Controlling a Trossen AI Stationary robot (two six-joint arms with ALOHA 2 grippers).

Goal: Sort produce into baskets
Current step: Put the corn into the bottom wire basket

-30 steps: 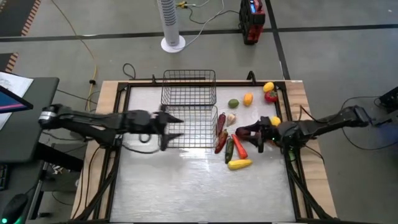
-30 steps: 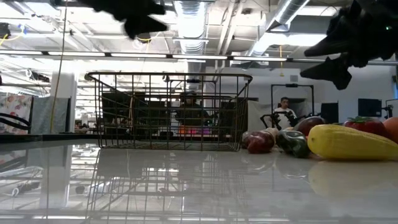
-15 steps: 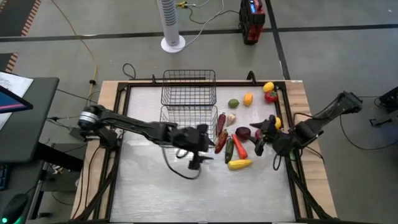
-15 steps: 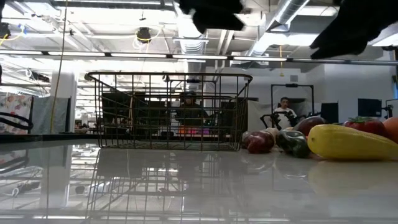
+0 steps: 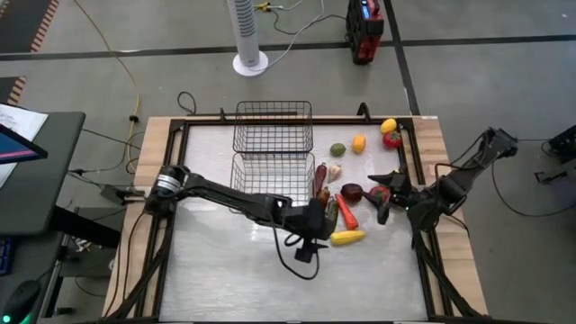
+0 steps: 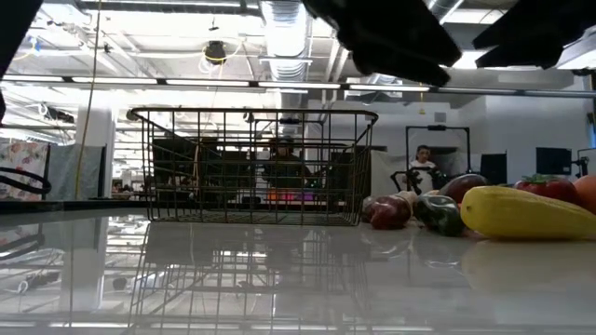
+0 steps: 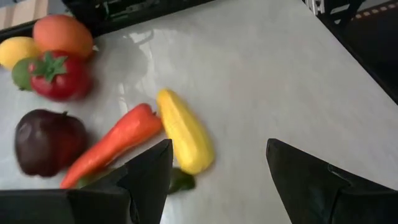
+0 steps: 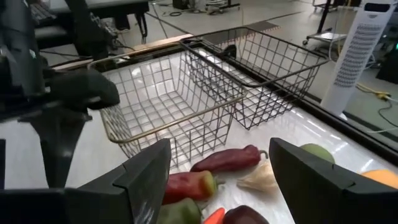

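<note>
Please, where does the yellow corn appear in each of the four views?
High view: yellow corn, centre-right, just below the orange carrot.
Low view: corn at right edge.
Left wrist view: corn in centre, beside the carrot.
Right wrist view: not in it.
Shared landmark: the carrot.

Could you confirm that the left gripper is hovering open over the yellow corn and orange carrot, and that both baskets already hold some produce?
Not quite: both baskets are empty, as the high view shows; all the produce lies on the table. The rest holds: the left gripper hovers open over the yellow corn and orange carrot, which the left wrist view shows.
</note>
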